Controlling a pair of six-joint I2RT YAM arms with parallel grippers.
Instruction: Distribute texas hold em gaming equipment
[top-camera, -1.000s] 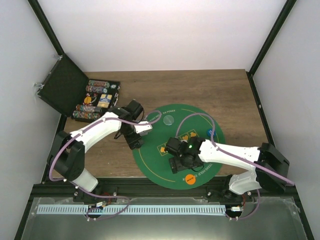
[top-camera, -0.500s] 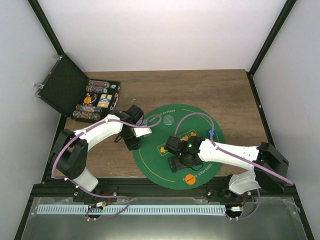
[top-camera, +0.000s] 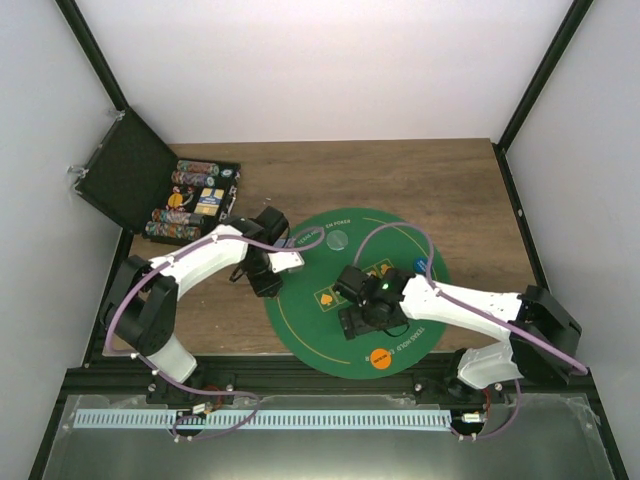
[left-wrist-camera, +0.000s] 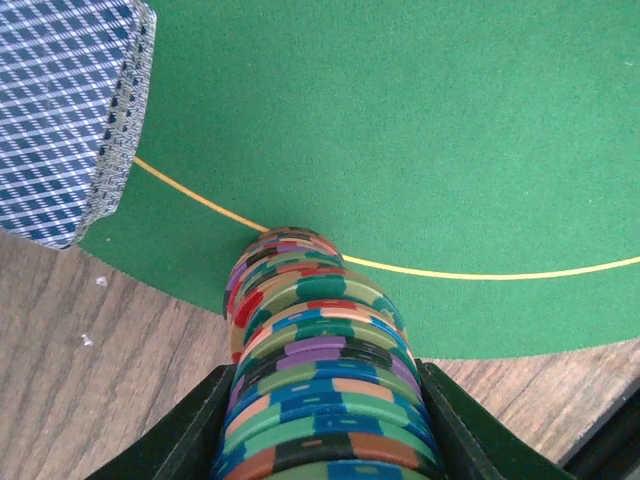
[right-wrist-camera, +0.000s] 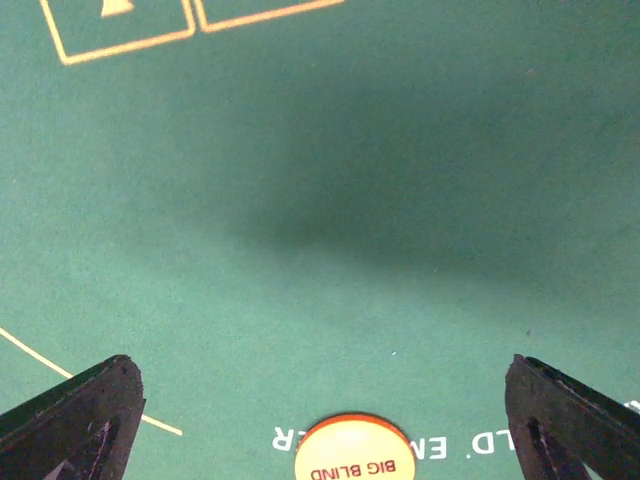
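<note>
Left gripper (left-wrist-camera: 325, 425) grips a multicoloured striped poker-chip stack (left-wrist-camera: 310, 330); right gripper (right-wrist-camera: 325, 410) gapes empty. Chip delivery under way: next, release it.

Chip stack (left-wrist-camera: 315, 340): multicoloured, edge-striped chips in one roll, clamped in the left gripper (left-wrist-camera: 322, 385), far end at the green mat's (left-wrist-camera: 450, 150) rim. Card deck (left-wrist-camera: 60, 110): blue-white checked back up, straddling the rim nearby. Orange "BIG BLIND" token (right-wrist-camera: 355, 450), pale clear token (top-camera: 337, 239) and blue token (top-camera: 420, 265) lay flat on the mat, well apart.
</note>
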